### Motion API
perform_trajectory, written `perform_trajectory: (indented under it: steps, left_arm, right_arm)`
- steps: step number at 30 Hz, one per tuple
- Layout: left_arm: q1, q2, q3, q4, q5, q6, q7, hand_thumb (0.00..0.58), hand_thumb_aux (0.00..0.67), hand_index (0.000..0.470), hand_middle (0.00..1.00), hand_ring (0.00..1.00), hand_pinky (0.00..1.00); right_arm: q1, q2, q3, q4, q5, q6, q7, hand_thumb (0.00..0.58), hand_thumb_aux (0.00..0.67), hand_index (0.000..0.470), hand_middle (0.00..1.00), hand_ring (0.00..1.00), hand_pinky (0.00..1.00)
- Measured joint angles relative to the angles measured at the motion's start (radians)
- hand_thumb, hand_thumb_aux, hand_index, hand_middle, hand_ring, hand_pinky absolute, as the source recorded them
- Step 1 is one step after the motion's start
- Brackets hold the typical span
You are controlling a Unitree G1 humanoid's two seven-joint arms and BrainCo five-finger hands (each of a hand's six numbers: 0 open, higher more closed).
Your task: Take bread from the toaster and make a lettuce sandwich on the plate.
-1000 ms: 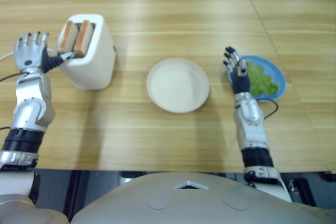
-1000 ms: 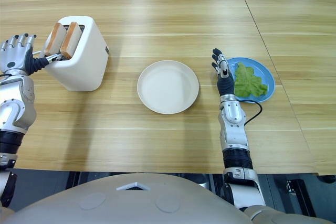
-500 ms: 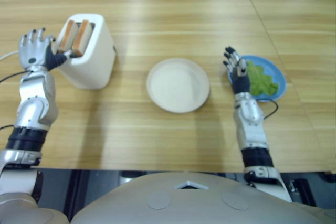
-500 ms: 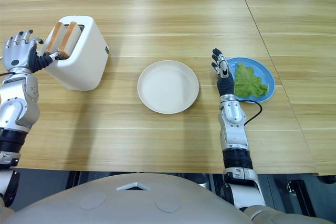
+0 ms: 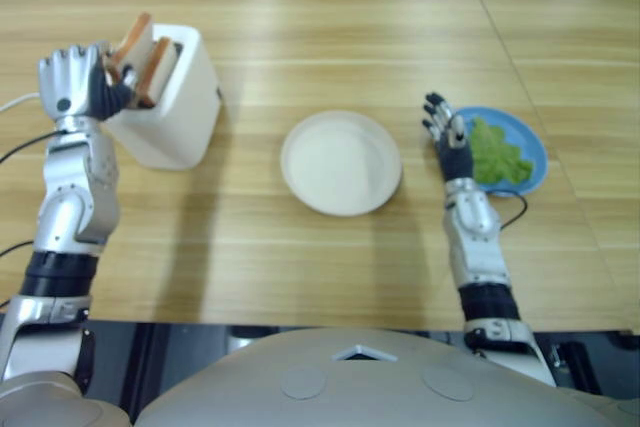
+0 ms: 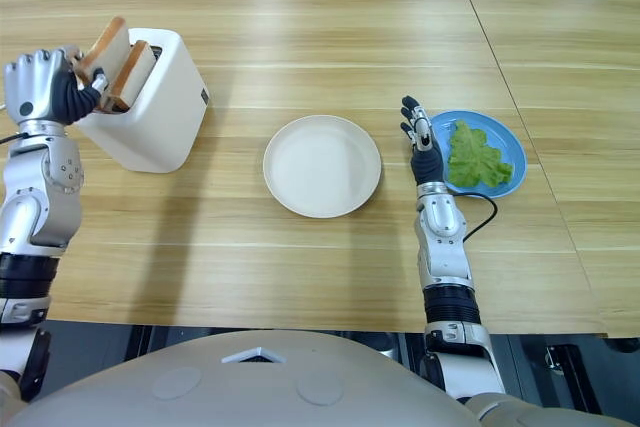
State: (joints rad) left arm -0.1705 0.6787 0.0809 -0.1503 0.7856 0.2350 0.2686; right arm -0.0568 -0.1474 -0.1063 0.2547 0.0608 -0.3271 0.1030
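Your left hand (image 6: pixel 40 82) had its fingers clenched on the outer bread slice (image 6: pixel 103 42), tilted and higher than the second slice (image 6: pixel 132 62) in the toaster (image 6: pixel 160 117), apparently to lift it clear. Your right hand (image 6: pixel 420 137), fingers released, stood beside the lettuce (image 6: pixel 473 157). The plate (image 6: pixel 322 165) lay between them on the counter (image 6: pixel 300 7).

No word, number or sign can be read anywhere on the table. The toaster (image 6: pixel 160 122) carries one small dark mark (image 6: pixel 203 97) on its side wall (the wall turned toward the white plate (image 6: pixel 322 197)) — it is too small to make out as letters or a symbol.
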Motion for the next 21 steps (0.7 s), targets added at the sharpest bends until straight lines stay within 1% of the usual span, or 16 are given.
perform_trajectory:
  steps: [2,6,8,10,11,13,16,18,20,21]
  left_arm:
    - [0.0,-0.017,0.06,-0.062,-0.043,-0.034,0.033,0.58,0.67,0.46,1.0,1.0,1.0]
    - [-0.005,-0.089,0.195,-0.145,-0.215,-0.134,0.057,0.58,0.67,0.46,1.0,1.0,1.0]
    - [-0.021,-0.149,0.242,-0.196,-0.349,-0.194,0.034,0.58,0.67,0.46,1.0,1.0,1.0]
    - [-0.05,-0.211,0.245,-0.241,-0.503,-0.23,-0.029,0.58,0.67,0.46,1.0,1.0,1.0]
    - [-0.067,-0.251,0.233,-0.254,-0.586,-0.238,-0.071,0.58,0.67,0.46,1.0,1.0,1.0]
    - [-0.075,-0.309,0.189,-0.254,-0.684,-0.237,-0.135,0.58,0.67,0.46,1.0,1.0,1.0]
    - [-0.082,-0.42,0.113,-0.206,-0.82,-0.201,-0.227,0.58,0.67,0.46,1.0,1.0,1.0]
    - [-0.071,-0.519,0.035,-0.13,-0.896,-0.183,-0.298,0.58,0.67,0.46,1.0,1.0,1.0]
    - [-0.029,-0.613,-0.065,-0.012,-0.937,-0.174,-0.371,0.58,0.67,0.46,1.0,1.0,1.0]
    - [-0.009,-0.639,-0.104,0.04,-0.942,-0.172,-0.394,0.58,0.67,0.46,1.0,1.0,1.0]
  right_arm:
    - [0.0,0.001,0.003,0.001,-0.004,0.004,0.0,0.0,0.0,0.0,0.0,0.0,0.0]
    - [0.0,0.001,0.004,0.006,-0.011,0.007,0.0,0.0,0.0,0.0,0.0,0.0,0.0]
    - [0.0,0.001,0.003,0.008,-0.012,0.008,0.0,0.0,0.0,0.0,0.0,0.0,0.0]
    - [-0.001,0.004,0.008,0.008,-0.012,0.009,0.0,0.0,0.0,0.0,0.0,0.0,0.0]
    - [-0.002,0.006,0.013,0.008,-0.012,0.009,0.0,0.0,0.0,0.0,0.0,0.0,0.0]
    - [-0.002,0.009,0.019,0.01,-0.015,0.009,0.0,0.0,0.0,0.0,0.0,0.0,0.0]
    - [-0.003,0.008,0.019,0.013,-0.016,0.01,0.0,0.0,0.0,0.0,0.0,0.0,0.0]
    - [-0.004,0.008,0.019,0.013,-0.016,0.01,0.0,0.0,0.0,0.0,0.0,0.0,0.0]
    - [-0.004,0.008,0.019,0.013,-0.016,0.01,-0.001,0.0,0.0,0.0,0.0,0.0,0.0]
    - [-0.006,0.008,0.019,0.013,-0.016,0.01,-0.001,0.0,0.0,0.0,0.0,0.0,0.0]
